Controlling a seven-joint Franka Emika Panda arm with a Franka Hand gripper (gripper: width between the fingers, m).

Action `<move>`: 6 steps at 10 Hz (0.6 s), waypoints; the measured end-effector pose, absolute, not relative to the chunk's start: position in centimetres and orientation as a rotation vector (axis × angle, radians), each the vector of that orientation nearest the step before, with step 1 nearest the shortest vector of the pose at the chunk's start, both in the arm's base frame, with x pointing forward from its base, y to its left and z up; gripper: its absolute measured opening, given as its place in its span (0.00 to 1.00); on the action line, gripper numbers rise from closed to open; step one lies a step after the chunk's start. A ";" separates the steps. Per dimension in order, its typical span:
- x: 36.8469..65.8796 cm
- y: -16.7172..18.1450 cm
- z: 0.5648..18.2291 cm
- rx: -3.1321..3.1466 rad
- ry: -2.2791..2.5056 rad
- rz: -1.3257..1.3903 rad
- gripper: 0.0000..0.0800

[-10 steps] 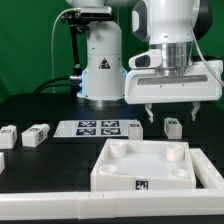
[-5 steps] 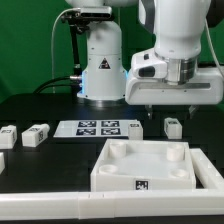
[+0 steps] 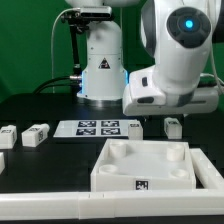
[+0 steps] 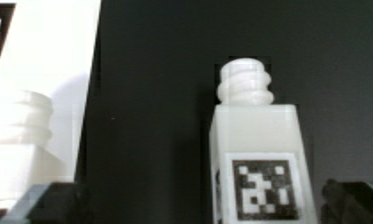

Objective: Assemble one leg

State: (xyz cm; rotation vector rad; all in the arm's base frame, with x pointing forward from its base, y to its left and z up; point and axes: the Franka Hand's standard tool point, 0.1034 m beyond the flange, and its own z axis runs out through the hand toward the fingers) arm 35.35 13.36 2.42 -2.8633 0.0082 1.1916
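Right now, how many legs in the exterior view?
4. Exterior view's left: outer leg, inner leg; third leg at the right end of the marker board; fourth leg further right. More may be hidden.

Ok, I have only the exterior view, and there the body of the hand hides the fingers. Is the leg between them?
Observer: Yes. In the wrist view the leg is between the two tips of the gripper, which is open; a dark gap shows on each side.
Operator: Is it centred?
Observer: Not quite. It sits nearer to one fingertip than to the other.
Operator: Which face looks at the wrist camera?
Observer: The face with the marker tag. The ridged peg is at the other end of the leg.
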 end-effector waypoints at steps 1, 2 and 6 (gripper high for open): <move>35.4 13.9 2.3 -2.880 0.035 1.181 0.81; 35.2 14.8 2.5 -2.891 0.057 1.186 0.81; 35.2 15.7 2.3 -2.896 0.063 1.193 0.81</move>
